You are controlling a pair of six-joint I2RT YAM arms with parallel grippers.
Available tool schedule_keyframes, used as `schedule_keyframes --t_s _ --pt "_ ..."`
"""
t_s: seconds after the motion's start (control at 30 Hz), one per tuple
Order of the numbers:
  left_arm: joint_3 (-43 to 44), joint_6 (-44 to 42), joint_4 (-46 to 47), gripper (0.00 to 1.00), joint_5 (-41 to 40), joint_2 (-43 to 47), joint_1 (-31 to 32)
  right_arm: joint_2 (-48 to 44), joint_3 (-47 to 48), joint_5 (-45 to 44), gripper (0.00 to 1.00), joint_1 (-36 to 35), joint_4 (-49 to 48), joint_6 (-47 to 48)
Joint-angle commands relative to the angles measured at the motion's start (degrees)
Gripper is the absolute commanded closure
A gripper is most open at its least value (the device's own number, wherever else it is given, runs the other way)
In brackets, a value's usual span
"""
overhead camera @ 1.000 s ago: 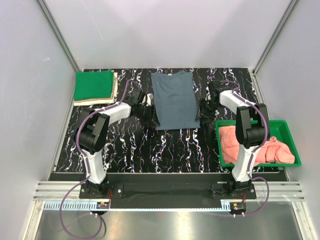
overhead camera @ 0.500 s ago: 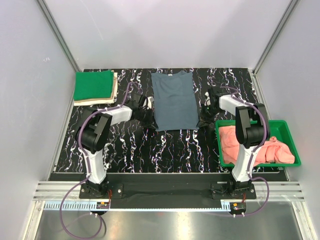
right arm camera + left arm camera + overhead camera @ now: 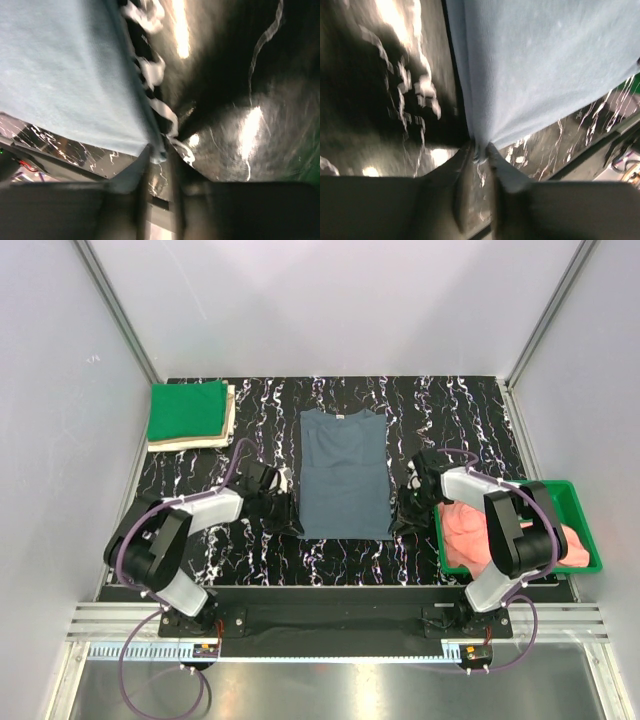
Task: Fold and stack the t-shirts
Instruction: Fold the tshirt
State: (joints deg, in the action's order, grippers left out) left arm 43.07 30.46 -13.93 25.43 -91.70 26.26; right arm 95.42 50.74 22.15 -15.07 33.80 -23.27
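While the slate blue-grey t-shirt lies flat and smooth on the glossy black, white-veined desk, both of its lower hem corners are pinched. The left gripper is clamped on the left corner, and the fine-knit cloth fans away from its tips in soft creases. The right gripper is closed on the opposite corner in the same way. Well beyond the left gripper, a neatly folded bright green t-shirt sits squarely on a folded beige t-shirt. Just outboard of the right gripper, crumpled salmon-pink t-shirts fill a rigid green tray.
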Motion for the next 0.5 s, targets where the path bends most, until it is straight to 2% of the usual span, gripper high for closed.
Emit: schedule_keyframes --t_s 0.0,0.1,0.13,0.33,0.47 --pt "-2.5 1.2 -1.2 0.65 -2.6 5.3 0.7 -3.6 -2.0 -1.1 0.65 -0.1 -0.8 -1.2" --pt "-1.5 1.0 -0.6 0.55 -0.3 7.0 0.5 -4.4 -1.4 -1.2 0.51 -0.1 -0.8 -0.6" --pt "0.2 0.7 -1.1 0.53 -0.4 6.8 0.2 -4.4 -0.7 -2.5 0.50 0.0 -0.6 -0.4" --pt "11.4 -0.5 -2.9 0.52 0.7 -0.6 -4.5 -1.6 8.1 -2.6 0.48 0.9 1.1 0.8" --pt "18.9 -1.9 -3.3 0.52 1.4 -8.7 -6.7 4.1 15.8 -2.6 0.50 2.8 2.1 3.7"
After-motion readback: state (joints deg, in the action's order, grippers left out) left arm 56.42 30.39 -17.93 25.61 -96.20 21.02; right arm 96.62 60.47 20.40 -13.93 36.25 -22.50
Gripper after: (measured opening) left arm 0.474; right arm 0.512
